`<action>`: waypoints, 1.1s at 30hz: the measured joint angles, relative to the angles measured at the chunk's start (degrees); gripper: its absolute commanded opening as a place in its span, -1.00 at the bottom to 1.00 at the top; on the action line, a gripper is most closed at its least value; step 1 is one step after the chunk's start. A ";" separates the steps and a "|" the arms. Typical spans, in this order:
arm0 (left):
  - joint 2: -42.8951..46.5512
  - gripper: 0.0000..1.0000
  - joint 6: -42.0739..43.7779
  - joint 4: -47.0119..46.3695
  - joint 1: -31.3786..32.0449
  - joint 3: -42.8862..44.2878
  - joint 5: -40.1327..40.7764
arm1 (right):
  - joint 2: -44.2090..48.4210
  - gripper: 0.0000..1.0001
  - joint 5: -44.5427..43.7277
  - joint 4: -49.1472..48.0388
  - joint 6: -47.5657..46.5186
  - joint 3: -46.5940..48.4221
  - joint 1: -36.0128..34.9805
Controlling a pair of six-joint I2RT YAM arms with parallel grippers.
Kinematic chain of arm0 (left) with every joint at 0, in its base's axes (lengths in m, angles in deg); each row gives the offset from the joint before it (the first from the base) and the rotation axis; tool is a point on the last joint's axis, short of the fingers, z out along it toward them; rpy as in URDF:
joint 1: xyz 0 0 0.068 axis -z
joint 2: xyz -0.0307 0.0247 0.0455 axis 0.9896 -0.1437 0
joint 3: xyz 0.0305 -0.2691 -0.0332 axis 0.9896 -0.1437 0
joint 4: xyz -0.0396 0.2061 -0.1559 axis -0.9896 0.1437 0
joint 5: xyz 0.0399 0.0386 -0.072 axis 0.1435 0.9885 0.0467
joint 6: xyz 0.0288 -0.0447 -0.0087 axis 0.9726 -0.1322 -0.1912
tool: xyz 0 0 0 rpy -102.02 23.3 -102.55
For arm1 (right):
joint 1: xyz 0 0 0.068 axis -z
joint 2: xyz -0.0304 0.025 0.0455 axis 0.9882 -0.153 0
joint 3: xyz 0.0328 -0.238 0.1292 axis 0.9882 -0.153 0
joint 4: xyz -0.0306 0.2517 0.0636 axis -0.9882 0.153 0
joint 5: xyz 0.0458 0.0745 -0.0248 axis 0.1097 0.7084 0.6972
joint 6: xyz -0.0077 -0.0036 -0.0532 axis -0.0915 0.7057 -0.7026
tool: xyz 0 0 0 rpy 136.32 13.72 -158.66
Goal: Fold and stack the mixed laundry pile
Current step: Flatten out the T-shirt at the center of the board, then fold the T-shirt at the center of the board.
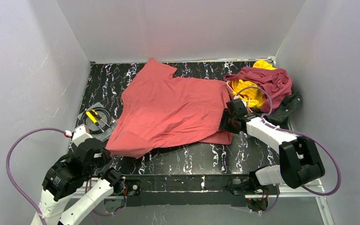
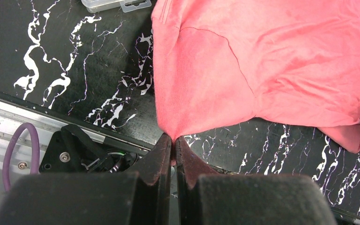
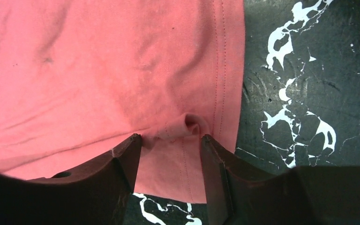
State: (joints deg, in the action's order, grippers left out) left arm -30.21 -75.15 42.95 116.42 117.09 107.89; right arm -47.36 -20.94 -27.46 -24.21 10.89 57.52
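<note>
A salmon-red shirt [image 1: 168, 108] lies spread across the middle of the black marbled table. My left gripper [image 1: 107, 152] is shut on its near left corner [image 2: 171, 133], which draws to a point between the fingers. My right gripper [image 1: 225, 123] stands open over the shirt's stitched right hem [image 3: 220, 70], its jaws on either side of a small pucker [image 3: 190, 124] in the cloth without pinching it. At the back right lies the rest of the pile: a dark maroon garment [image 1: 267, 79] over a yellow one [image 1: 246, 93], and a black one [image 1: 288, 105] beside them.
A clear plastic case [image 1: 96, 119] with yellow-and-black tools sits at the table's left, just beyond the shirt's left edge [image 2: 115, 3]. White walls close in the left, back and right. A metal rail [image 1: 183, 183] runs along the near edge.
</note>
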 measured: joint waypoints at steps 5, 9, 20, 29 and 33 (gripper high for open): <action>0.00 -1.00 0.00 -0.02 0.00 -0.13 -0.04 | -1.86 -0.80 0.11 -0.76 -0.09 0.22 0.00; 0.02 -1.00 0.00 0.17 0.00 -0.11 -0.02 | -0.90 -0.97 0.31 -0.15 -0.13 0.85 0.00; 1.31 -1.00 -1.11 6.08 0.00 3.32 0.22 | 21.14 -0.97 3.43 20.48 -1.60 2.01 -0.02; 2.89 -1.00 -3.02 7.04 0.00 3.39 -3.13 | 28.24 -0.97 7.87 37.94 -0.35 2.01 0.00; 3.32 -1.00 -2.95 7.04 0.00 3.32 -5.46 | 30.67 -0.97 8.63 43.06 0.02 2.01 0.00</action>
State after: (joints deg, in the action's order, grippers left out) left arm -26.89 -78.10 49.99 116.42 120.41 102.43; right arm -16.70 -12.31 15.59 -24.19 12.90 57.52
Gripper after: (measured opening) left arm 0.020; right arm 0.028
